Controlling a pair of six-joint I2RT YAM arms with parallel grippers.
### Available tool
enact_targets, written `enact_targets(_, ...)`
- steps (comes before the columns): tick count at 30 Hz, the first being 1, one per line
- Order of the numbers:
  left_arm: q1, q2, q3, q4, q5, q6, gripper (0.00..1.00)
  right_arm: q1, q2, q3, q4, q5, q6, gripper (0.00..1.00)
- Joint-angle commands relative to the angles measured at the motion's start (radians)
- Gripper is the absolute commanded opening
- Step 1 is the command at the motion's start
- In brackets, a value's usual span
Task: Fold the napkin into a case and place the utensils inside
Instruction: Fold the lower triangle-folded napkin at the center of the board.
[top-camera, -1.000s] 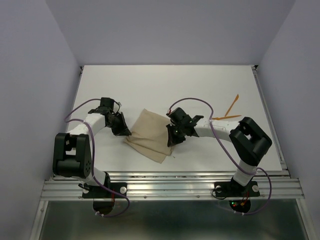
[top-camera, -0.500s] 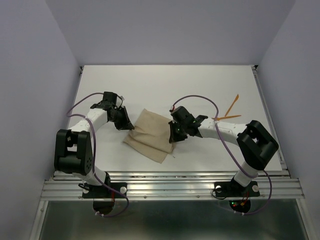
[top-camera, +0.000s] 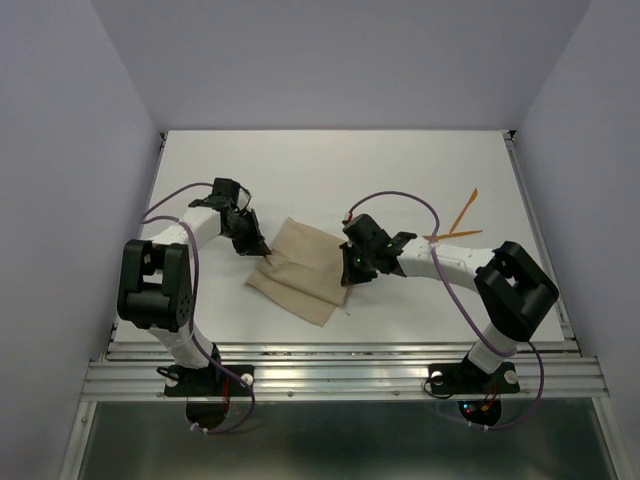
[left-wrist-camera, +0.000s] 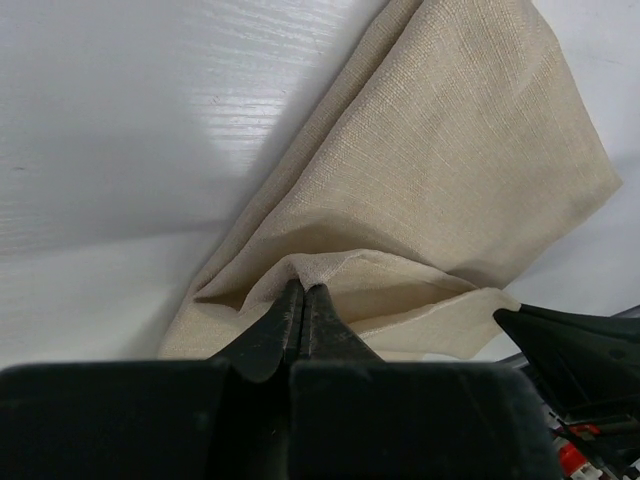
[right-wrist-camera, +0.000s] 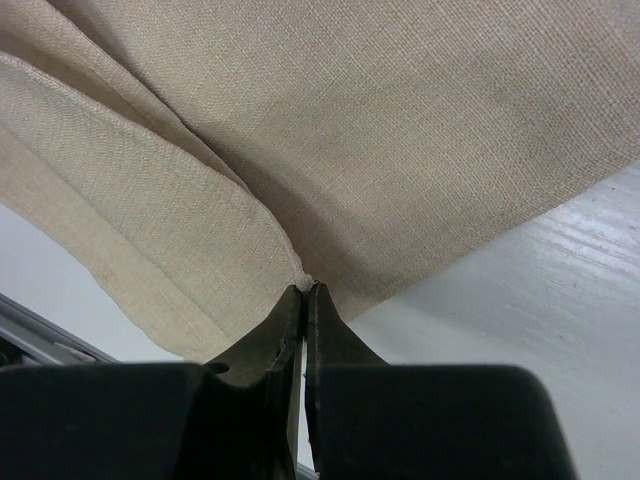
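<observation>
Top external: one napkin (top-camera: 298, 268), two orange utensils (top-camera: 463, 210) on counter (top-camera: 330, 170).
Left fingers (left-wrist-camera: 293, 310), right fingers (right-wrist-camera: 290, 312) each pinched closed on napkin edge.

No writing, label, brand, number or sign can be read in any view, neither on the tan napkin (top-camera: 300, 270) nor on the white table (top-camera: 330, 170).

Top view high, near edge, looking down on table (top-camera: 400, 170); wrist views close; all share napkin (top-camera: 300, 270).
</observation>
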Motion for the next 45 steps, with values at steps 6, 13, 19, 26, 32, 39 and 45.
enact_targets(6,-0.016,0.025,0.07,-0.015,-0.037,0.004,0.0,0.002,-0.024,-0.028,0.023,0.044,0.012,0.01)
enact_targets(13,-0.022,0.01,0.076,-0.038,-0.067,0.007,0.23,0.002,-0.018,-0.031,0.024,0.018,0.004,0.01)
enact_targets(19,-0.025,-0.064,0.116,-0.076,-0.122,-0.007,0.46,0.002,-0.021,-0.033,0.027,-0.004,-0.012,0.01)
enact_targets(26,-0.032,-0.141,0.11,-0.114,-0.209,-0.011,0.39,0.002,-0.022,-0.034,0.029,0.001,-0.008,0.01)
enact_targets(32,-0.062,-0.179,0.036,-0.087,-0.165,0.025,0.0,0.002,-0.027,-0.036,0.027,0.011,-0.002,0.01)
enact_targets(39,-0.126,-0.119,0.009,0.008,-0.064,0.012,0.0,0.002,-0.016,-0.026,0.027,0.011,0.0,0.01)
enact_targets(45,-0.154,-0.011,0.03,0.037,-0.109,0.003,0.0,0.002,-0.021,-0.023,0.027,0.011,-0.002,0.01)
